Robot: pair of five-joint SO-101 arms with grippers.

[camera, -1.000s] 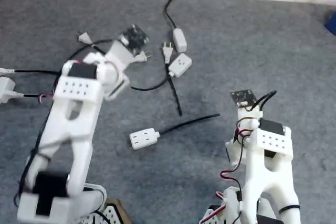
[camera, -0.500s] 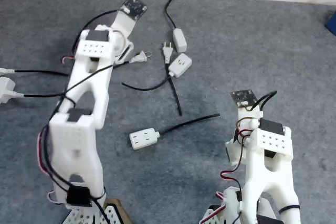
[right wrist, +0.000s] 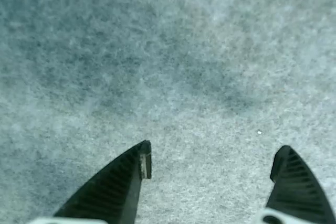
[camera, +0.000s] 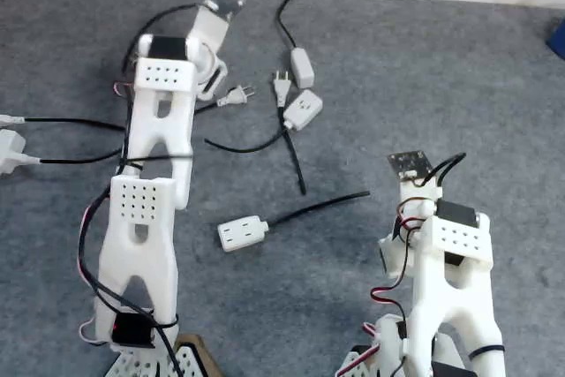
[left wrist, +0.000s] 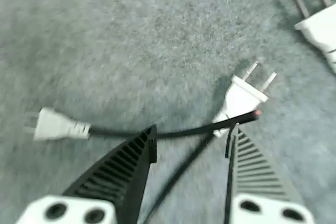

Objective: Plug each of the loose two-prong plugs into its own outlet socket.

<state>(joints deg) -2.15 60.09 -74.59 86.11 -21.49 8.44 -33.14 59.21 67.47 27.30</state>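
My left gripper (left wrist: 191,132) is open just above the carpet, and a black cord (left wrist: 173,132) runs across the gap between its fingers. The white two-prong plug (left wrist: 242,97) on that cord lies just past one fingertip (left wrist: 234,129), prongs pointing away. A smaller white plug (left wrist: 55,125) lies off to the other side. In the high view the left arm (camera: 163,77) stretches to the far side, beside that plug (camera: 233,94). A second plug (camera: 281,86) and a white outlet socket (camera: 302,110) lie to its right. My right gripper (right wrist: 212,156) is open over bare carpet.
Another outlet socket (camera: 242,233) on a black cord lies mid-table. A white block (camera: 302,65) on a cord sits at the back. More white plugs and cords (camera: 11,143) lie at the left edge. The right arm (camera: 455,236) stands near the front right.
The left arm has stretched out toward the far side, its wrist lowering and swinging farther back above the plug. The right arm has not moved.
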